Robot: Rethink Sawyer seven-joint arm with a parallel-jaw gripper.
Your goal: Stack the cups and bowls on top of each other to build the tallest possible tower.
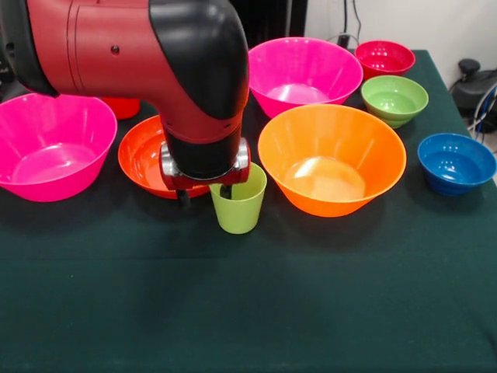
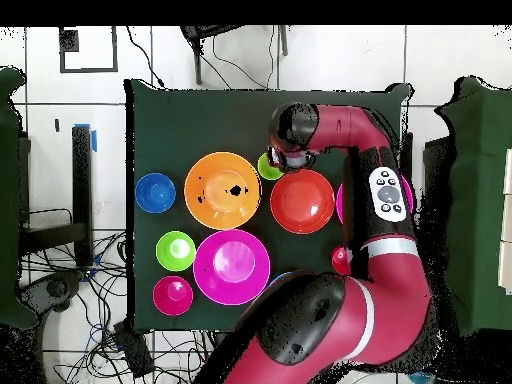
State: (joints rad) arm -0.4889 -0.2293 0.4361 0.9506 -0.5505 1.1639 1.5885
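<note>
**Arm Over the Lime Cup**

While the lime green cup (image 1: 239, 203) is standing upright on the dark green tablecloth (image 1: 248, 311), the gripper (image 1: 205, 194) is hanging right at its rim, with one dark finger (image 1: 225, 191) dipping just inside the cup's mouth and another (image 1: 184, 199) sitting outside it to the left. The jaws are not closing on the cup wall but standing wide open.

Just beside the cup, the big orange bowl (image 1: 332, 158) is sitting open and empty, and on the cup's other side the red-orange bowl (image 1: 144, 155) is lying partly under the arm (image 1: 147, 54). Further out, one big pink bowl (image 1: 50, 144) is sitting by the table's left edge and another pink bowl (image 1: 303, 74) is behind the orange one. Behind the arm, a red cup (image 1: 122, 106) is peeking out. Off to the right, the small magenta-red bowl (image 1: 384, 58), the green bowl (image 1: 394, 99) and the dark blue bowl (image 1: 457, 162) are sitting apart from one another, none of them stacked.
</note>
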